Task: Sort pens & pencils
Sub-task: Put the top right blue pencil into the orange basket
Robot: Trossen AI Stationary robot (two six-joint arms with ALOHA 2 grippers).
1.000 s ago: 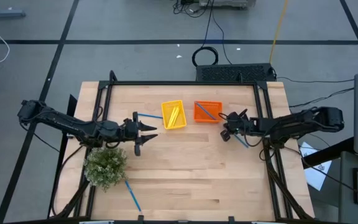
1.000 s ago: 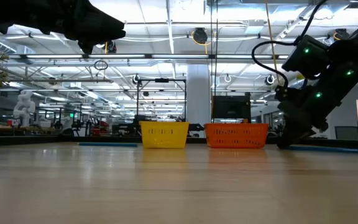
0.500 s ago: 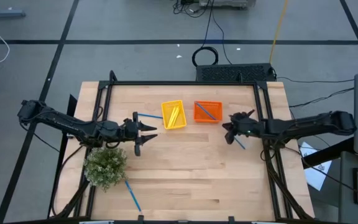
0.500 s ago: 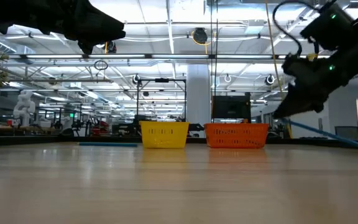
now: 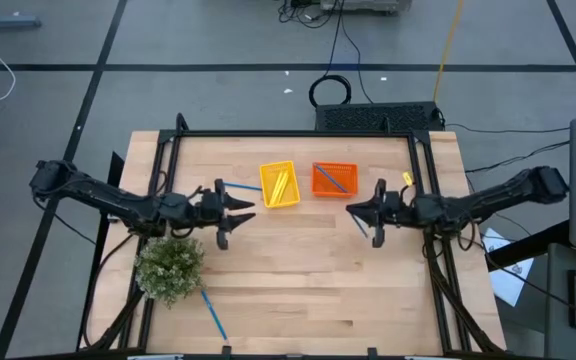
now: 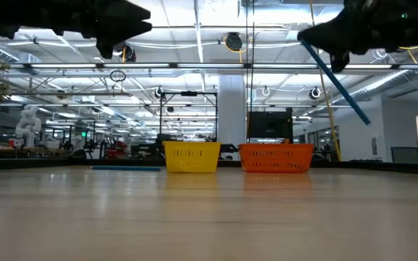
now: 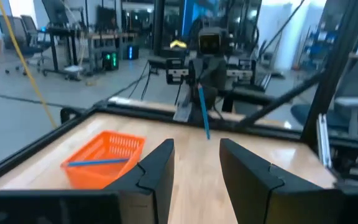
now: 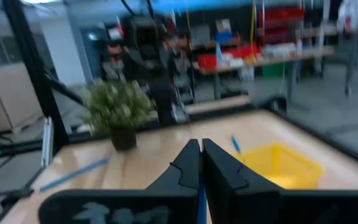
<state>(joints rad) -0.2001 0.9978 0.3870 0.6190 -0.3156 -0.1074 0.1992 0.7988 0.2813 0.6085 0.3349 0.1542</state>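
My right gripper (image 5: 353,210) hovers above the table's right-middle, shut on a blue pen (image 6: 339,83) that slants down below it. My left gripper (image 5: 240,210) waits open above the left-middle, its fingers (image 7: 160,168) apart. The yellow basket (image 5: 279,185) holds yellow pencils (image 5: 281,183). The orange basket (image 5: 334,179) holds a blue pen (image 7: 95,162). One more pen (image 5: 236,187) lies flat near the left gripper. Another pen (image 5: 213,312) lies by the near edge. My right gripper pinches the blue pen near its upper end (image 6: 312,52) between the two fingers (image 8: 188,165). The fingers lie about level, pointing toward the table's left, and cross the pen. The pen is lifted clear and hangs slanted below the fingers.
A potted plant (image 5: 170,265) stands near my left arm, at the table's left-near part. Both baskets sit side by side toward the far edge. A dark frame (image 5: 298,133) borders the table. Bare wood (image 5: 308,280) spreads over the middle and near side.
My right gripper has risen from the table on the right, tipped from pointing down to about level, and moved slightly toward the table's left. The blue pen came up with it: first one end stayed on the table, now it hangs clear.
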